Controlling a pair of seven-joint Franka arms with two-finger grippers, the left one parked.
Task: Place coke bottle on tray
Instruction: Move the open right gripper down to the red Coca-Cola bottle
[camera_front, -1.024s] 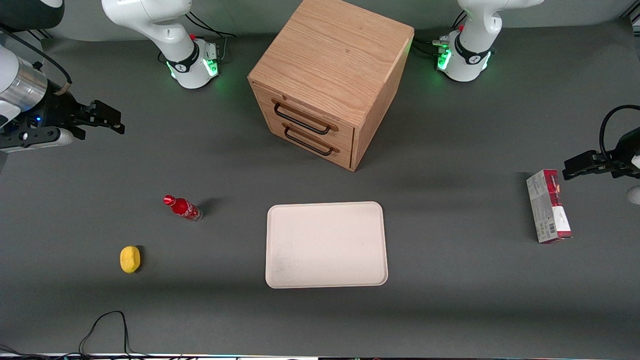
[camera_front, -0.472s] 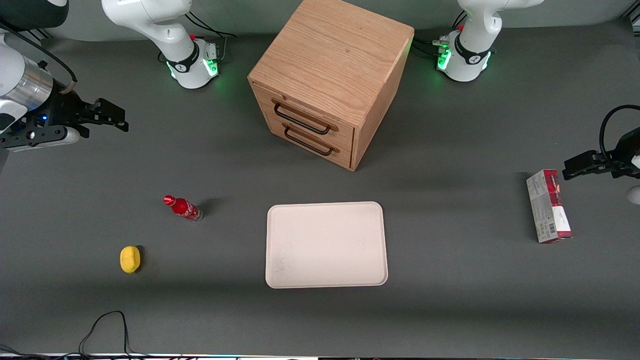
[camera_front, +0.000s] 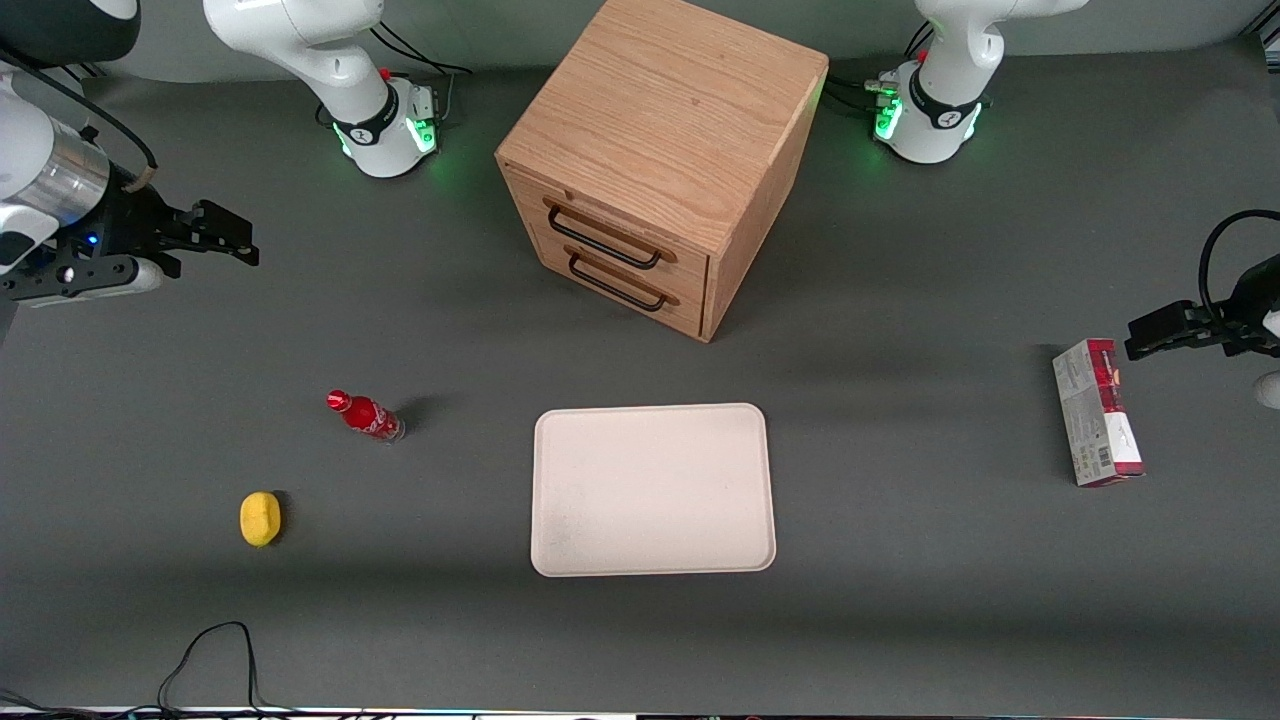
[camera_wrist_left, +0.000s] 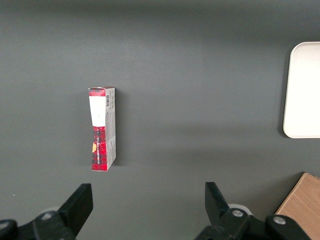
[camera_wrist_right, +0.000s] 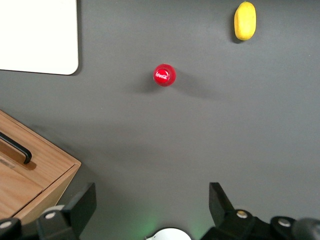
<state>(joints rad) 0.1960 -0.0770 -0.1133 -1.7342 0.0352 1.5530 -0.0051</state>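
**Gripper high and wide, bottle untouched on the surface**

My gripper (camera_front: 225, 236) hung well above the surface (camera_front: 900, 620) at the working arm's end, farther from the front camera than the coke bottle (camera_front: 365, 416) and well apart from it. My wrist was tipped so that my camera looked straight down, and my two dark fingers (camera_wrist_right: 80, 205) stood wide apart with nothing between them.

The coke bottle stood upright on the surface, slim and glossy red, with white lettering on its side and a clear base. From my wrist I saw it end-on as a round red cap (camera_wrist_right: 164, 75) with small white script on it. It sat apart from the tray (camera_front: 653, 490), which lay toward the middle of the table.

The tray was a flat, cream-white rectangle with rounded corners and a low rim, matte and faintly smudged. It lay in front of the wooden cabinet (camera_front: 660, 160), a boxy piece with visible oak-like grain and two drawers, each with a thin dark handle.

A small yellow lemon (camera_front: 260, 519), oval and dull-skinned, lay nearer the front camera than the bottle. Toward the parked arm's end lay a rectangular red-and-grey carton (camera_front: 1097, 412) on its side. The surface itself was a flat, dark grey mat. A black cable (camera_front: 210, 650) looped at its edge nearest the front camera.
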